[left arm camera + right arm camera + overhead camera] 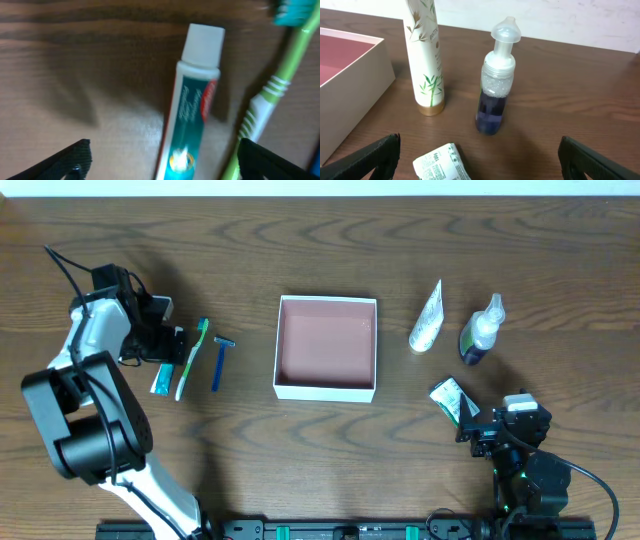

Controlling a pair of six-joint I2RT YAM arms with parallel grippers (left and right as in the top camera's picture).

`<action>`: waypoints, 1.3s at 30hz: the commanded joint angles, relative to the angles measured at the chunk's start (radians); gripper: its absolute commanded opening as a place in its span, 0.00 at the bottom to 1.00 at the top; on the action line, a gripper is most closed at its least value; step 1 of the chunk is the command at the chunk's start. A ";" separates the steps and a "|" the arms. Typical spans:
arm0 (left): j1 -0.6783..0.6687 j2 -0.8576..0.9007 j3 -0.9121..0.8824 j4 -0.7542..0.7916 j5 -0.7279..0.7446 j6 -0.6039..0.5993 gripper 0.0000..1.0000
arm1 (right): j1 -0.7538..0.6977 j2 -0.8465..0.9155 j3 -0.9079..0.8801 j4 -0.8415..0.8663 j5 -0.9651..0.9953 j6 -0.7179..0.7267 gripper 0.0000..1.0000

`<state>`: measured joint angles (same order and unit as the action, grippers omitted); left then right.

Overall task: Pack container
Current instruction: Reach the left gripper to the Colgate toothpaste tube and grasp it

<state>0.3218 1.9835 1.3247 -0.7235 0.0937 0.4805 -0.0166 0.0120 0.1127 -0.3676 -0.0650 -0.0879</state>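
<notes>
The container (326, 388), a shallow white box with a pink inside, sits at the table's middle and holds nothing; its corner shows in the right wrist view (355, 85). My left gripper (168, 348) is open, low over a teal toothpaste tube (192, 115), its fingers on either side of it; the tube also shows in the overhead view (162, 378). A green toothbrush (192, 358) lies beside the tube (270, 95). My right gripper (478, 425) is open, held well above the table near a white packet (448, 398), which also shows in the right wrist view (442, 164).
A blue razor (219, 360) lies right of the toothbrush. A white bamboo-print tube (427, 319) (426, 55) and a clear pump bottle with blue liquid (482, 330) (496, 85) lie right of the container.
</notes>
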 commanded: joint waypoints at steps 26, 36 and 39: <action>-0.018 -0.154 0.052 0.020 0.008 -0.169 0.27 | -0.006 -0.006 -0.003 0.001 -0.007 0.005 0.99; -0.130 -0.450 0.054 -0.028 -0.043 -0.175 0.40 | -0.006 -0.006 -0.003 0.001 -0.007 0.005 0.99; -0.098 -0.431 0.032 -0.041 -0.053 -0.193 0.53 | -0.006 -0.006 -0.003 0.001 -0.007 0.005 0.99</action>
<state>0.1917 1.5127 1.3788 -0.7586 0.0887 0.3111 -0.0166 0.0120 0.1127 -0.3679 -0.0650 -0.0879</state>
